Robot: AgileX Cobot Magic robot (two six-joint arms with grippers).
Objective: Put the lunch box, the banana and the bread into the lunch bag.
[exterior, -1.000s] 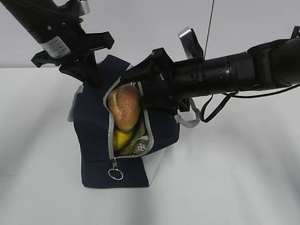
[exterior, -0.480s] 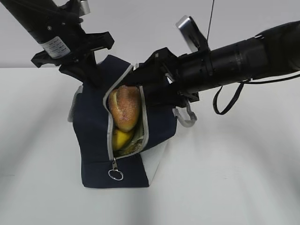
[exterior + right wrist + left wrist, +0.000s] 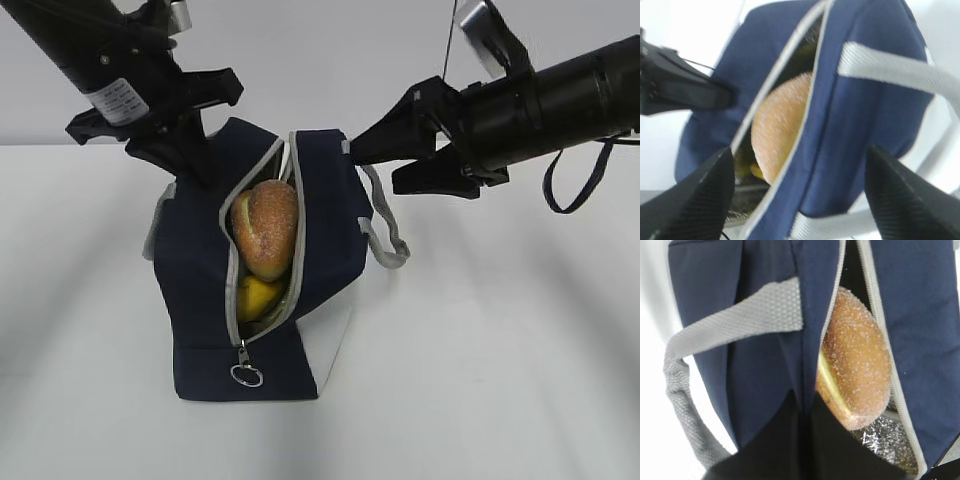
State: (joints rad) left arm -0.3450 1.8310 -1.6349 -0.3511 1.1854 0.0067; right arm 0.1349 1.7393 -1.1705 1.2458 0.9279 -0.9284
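Observation:
The navy lunch bag [image 3: 200, 270] stands unzipped in the middle of the table. The bread [image 3: 266, 230] sticks out of its opening, with the banana [image 3: 258, 297] below it. The lunch box is hidden. My left gripper [image 3: 190, 160] is shut on the bag's left flap; in the left wrist view its dark fingers [image 3: 807, 402] pinch the fabric edge beside the bread [image 3: 855, 360]. My right gripper [image 3: 385, 165] is open and empty, just right of the bag's top. In the right wrist view [image 3: 800, 152] the bag [image 3: 865, 130] and bread [image 3: 780, 120] lie beyond its spread fingers.
The zipper's ring pull [image 3: 246, 373] hangs at the bag's front bottom. A grey webbing handle [image 3: 385, 235] droops on the bag's right side. Silver lining [image 3: 885, 440] shows inside. The white table [image 3: 500, 380] surrounds the bag.
My right gripper has drawn back out of the bag's opening, up and to the right. The right flap has swung back, so the opening is narrower. The left gripper has not moved.

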